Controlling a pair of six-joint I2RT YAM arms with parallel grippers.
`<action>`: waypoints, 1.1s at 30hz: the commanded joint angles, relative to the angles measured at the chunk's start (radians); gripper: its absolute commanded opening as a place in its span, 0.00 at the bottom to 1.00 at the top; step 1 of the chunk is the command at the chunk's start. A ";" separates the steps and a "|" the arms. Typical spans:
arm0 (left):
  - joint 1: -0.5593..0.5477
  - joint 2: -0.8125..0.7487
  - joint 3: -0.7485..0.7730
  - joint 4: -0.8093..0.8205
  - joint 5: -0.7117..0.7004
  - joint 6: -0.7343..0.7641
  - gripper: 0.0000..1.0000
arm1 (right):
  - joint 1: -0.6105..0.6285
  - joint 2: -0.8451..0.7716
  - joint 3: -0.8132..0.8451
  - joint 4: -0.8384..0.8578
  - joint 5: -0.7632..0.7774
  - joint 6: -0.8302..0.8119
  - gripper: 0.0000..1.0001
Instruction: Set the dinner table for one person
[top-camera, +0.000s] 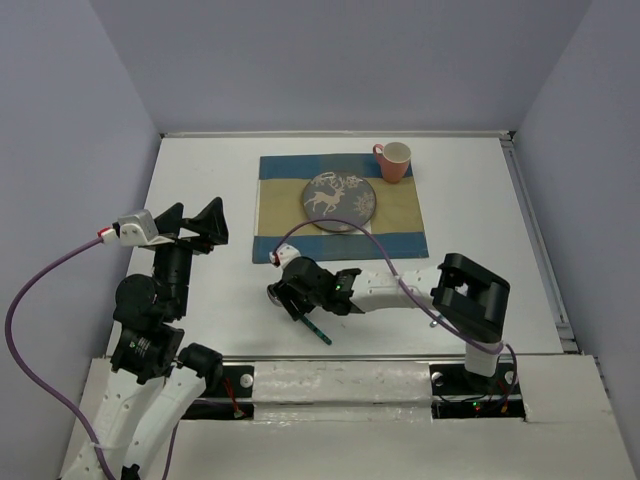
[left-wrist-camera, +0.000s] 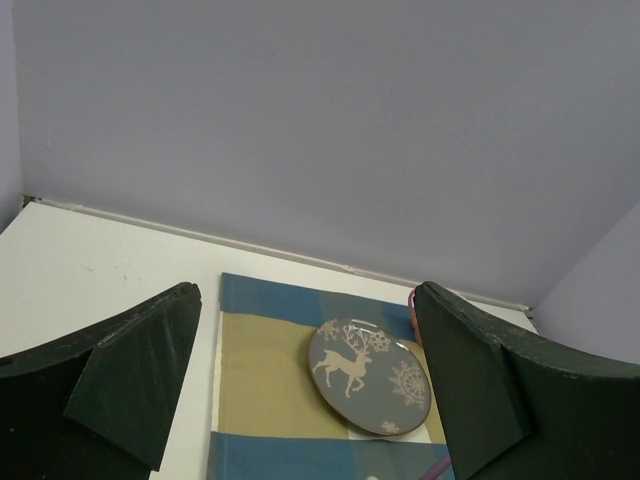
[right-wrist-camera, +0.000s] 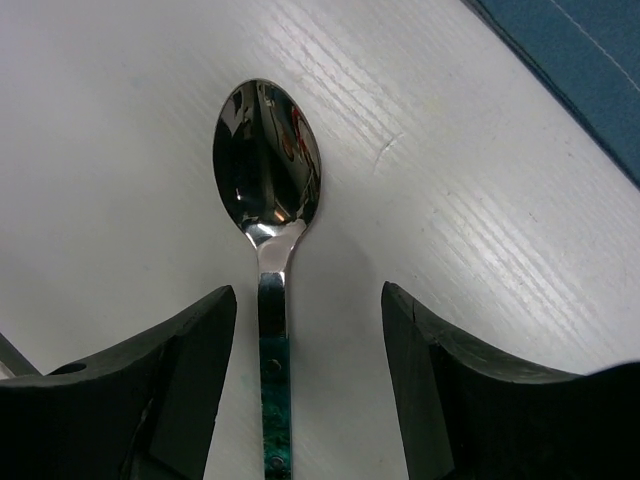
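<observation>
place setting for one: spoon not yet laid

we list from the near edge of the desk outward.

- right gripper (top-camera: 287, 293), one: low over the dinner table (top-camera: 480, 230), a little in from the middle of the near edge. its jaws stand apart on either side of the spoon's handle, and the wrist view shows a gap on both sides, so we judge it is not clamped.
- spoon (right-wrist-camera: 266, 190), one: green handle, bright bowl, lying flat on the bare white top, just short of the placemat's near left corner.
- left gripper (top-camera: 192, 222), one: raised over the left side of the desk, jaws wide apart, holding nothing.
- placemat (top-camera: 400, 215), one: blue and tan stripes, spread toward the middle of the far edge.
- plate (top-camera: 340, 197), one: grey with a deer, on the middle of the placemat.
- mug (top-camera: 394, 161), one: pink, at the placemat's far right corner.

progress, as we judge it: the mat, plate and mug look set. the spoon remains to be laid beside the plate. we see no fork or knife.
</observation>
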 joint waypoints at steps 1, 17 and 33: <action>0.003 -0.010 0.004 0.038 -0.003 0.018 0.99 | 0.029 0.017 0.052 -0.020 0.017 -0.008 0.63; 0.004 -0.002 0.004 0.039 0.011 0.012 0.99 | 0.105 -0.034 -0.042 -0.156 0.080 0.122 0.22; 0.004 -0.059 0.004 0.044 0.034 0.000 0.99 | -0.303 -0.380 -0.095 -0.146 0.190 0.038 0.00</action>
